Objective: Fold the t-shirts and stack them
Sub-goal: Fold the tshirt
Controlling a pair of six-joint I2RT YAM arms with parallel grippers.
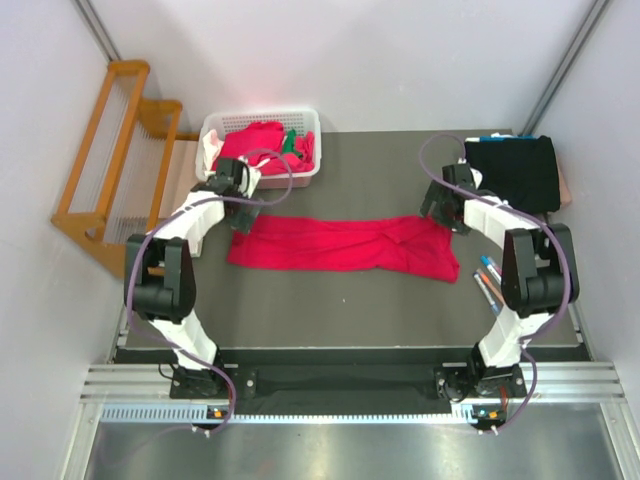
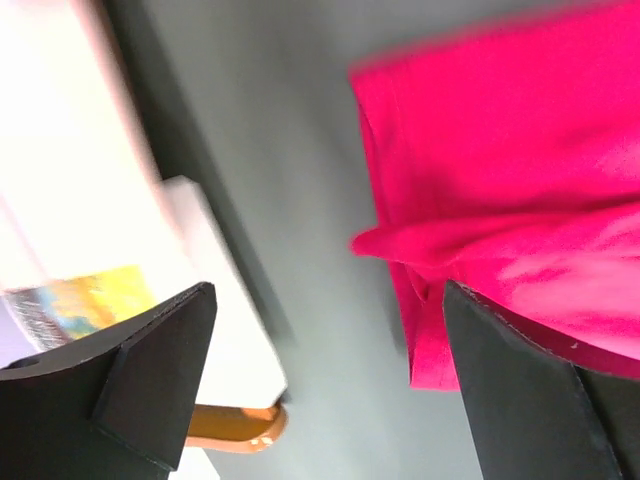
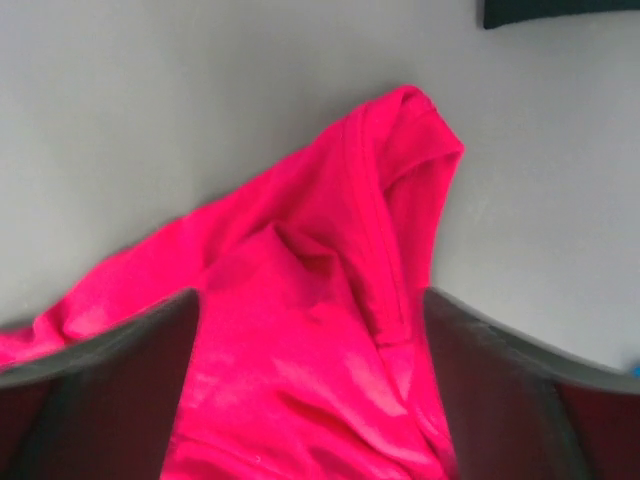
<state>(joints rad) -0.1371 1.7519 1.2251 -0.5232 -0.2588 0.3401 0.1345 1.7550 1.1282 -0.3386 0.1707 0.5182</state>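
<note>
A crimson red t-shirt [image 1: 340, 245] lies stretched in a long band across the middle of the table. My left gripper [image 1: 245, 213] hovers over its left end, open; in the left wrist view my left gripper [image 2: 330, 390] has nothing between its fingers and the red t-shirt [image 2: 500, 170] reaches to its right finger. My right gripper [image 1: 437, 208] is over the shirt's right end, open, and in the right wrist view my right gripper [image 3: 310, 390] straddles the bunched red cloth [image 3: 320, 300] without pinching it. A folded black t-shirt [image 1: 512, 170] rests at the back right. More red and green shirts [image 1: 265, 140] fill the basket.
The white plastic basket [image 1: 215, 130] stands at the back left of the table. A wooden rack [image 1: 110, 150] stands off the table's left side, its orange foot [image 2: 235, 425] in the left wrist view. Several pens [image 1: 487, 280] lie near the right arm.
</note>
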